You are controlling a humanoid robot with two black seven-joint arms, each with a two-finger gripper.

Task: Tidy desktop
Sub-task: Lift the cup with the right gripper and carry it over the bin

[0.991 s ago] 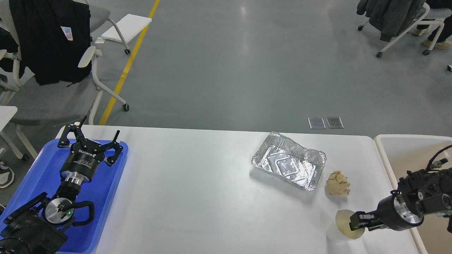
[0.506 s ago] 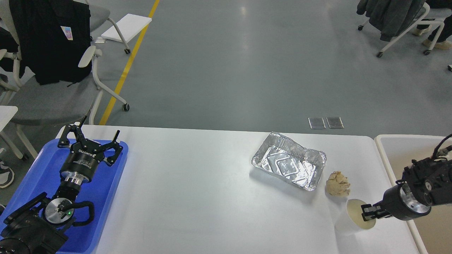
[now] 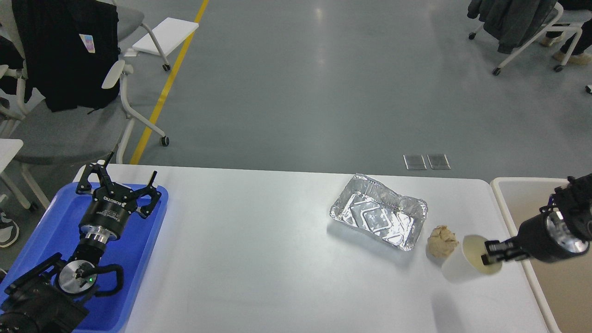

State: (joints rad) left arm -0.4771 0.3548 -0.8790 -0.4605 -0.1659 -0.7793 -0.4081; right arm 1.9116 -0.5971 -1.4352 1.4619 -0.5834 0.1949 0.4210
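While the right gripper [image 3: 489,253] pinches the rim of a white paper cup [image 3: 465,266], the cup hangs tilted above the near right part of the desktop [image 3: 259,259], its open mouth turned toward the gripper and its shadow lying on the white surface below it. One finger sits inside the cup's mouth against the wall; the other is hidden behind the rim, so the grip is closed on the cup's edge. The black right arm reaches in from the right edge, crossing over the cream rim of a beige bin [image 3: 504,203] that stands just beside the desktop's right end.

Just left of the cup lies a crumpled ball of brownish paper [image 3: 441,241], resting on the desktop and near the cup. Behind and left of the paper sits a dented foil tray [image 3: 378,217], lying flat with its open side up.

At the far left a blue plastic tray [image 3: 46,231] overlaps the desktop's left end. The left gripper [image 3: 121,181] hovers over that tray with its two fingers spread wide apart and nothing between them.

The desktop itself fills the lower half of the view, wide and white, with grey floor and wheeled chairs [image 3: 69,129] beyond it.
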